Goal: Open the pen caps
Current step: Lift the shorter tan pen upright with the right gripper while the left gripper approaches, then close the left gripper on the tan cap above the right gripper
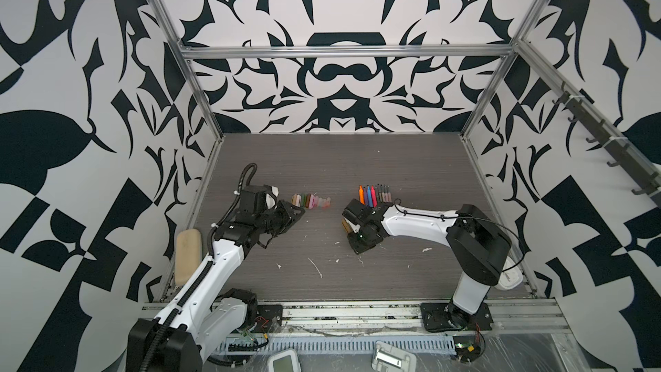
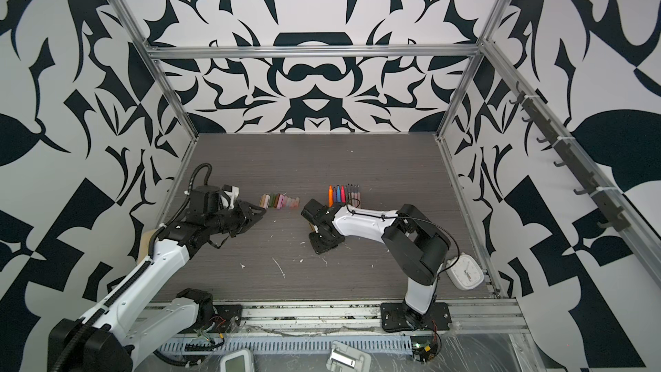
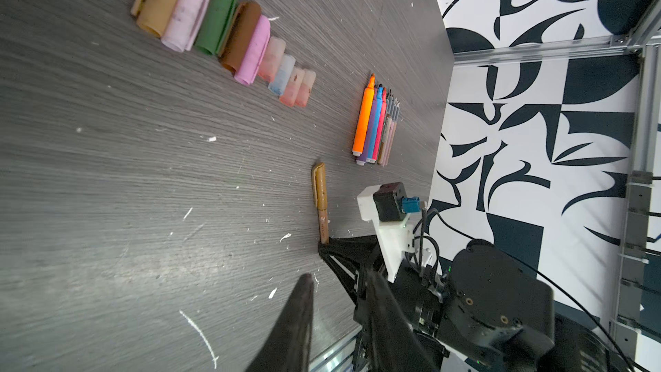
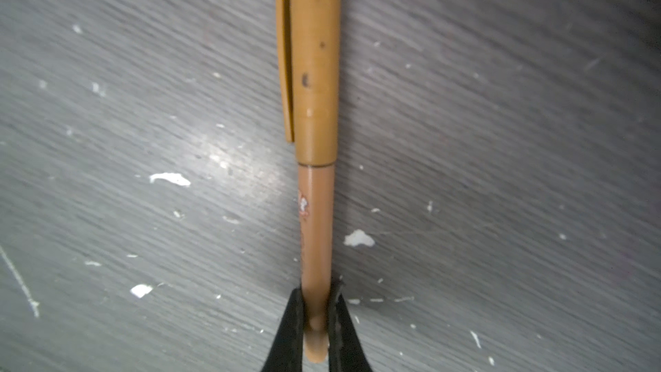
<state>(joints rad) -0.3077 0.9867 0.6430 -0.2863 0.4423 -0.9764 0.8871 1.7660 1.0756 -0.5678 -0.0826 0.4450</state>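
A tan pen (image 4: 316,227) with its tan cap (image 4: 311,66) still on lies low over the grey table. My right gripper (image 4: 316,316) is shut on the pen's bare rear end. The left wrist view shows the same pen (image 3: 320,202) with the capped end pointing away from the right gripper (image 3: 323,245). My left gripper (image 3: 339,275) is open and holds nothing. In a top view it (image 1: 298,214) hovers just left of a row of loose pen caps (image 1: 311,202). The uncapped pens (image 1: 373,195) lie side by side behind the right wrist.
A beige pad (image 1: 187,255) leans at the table's left edge. A white clock (image 2: 463,271) sits by the right arm's base. White flecks and a scratch (image 1: 314,268) mark the table. Small devices (image 1: 284,361) lie beyond the front rail.
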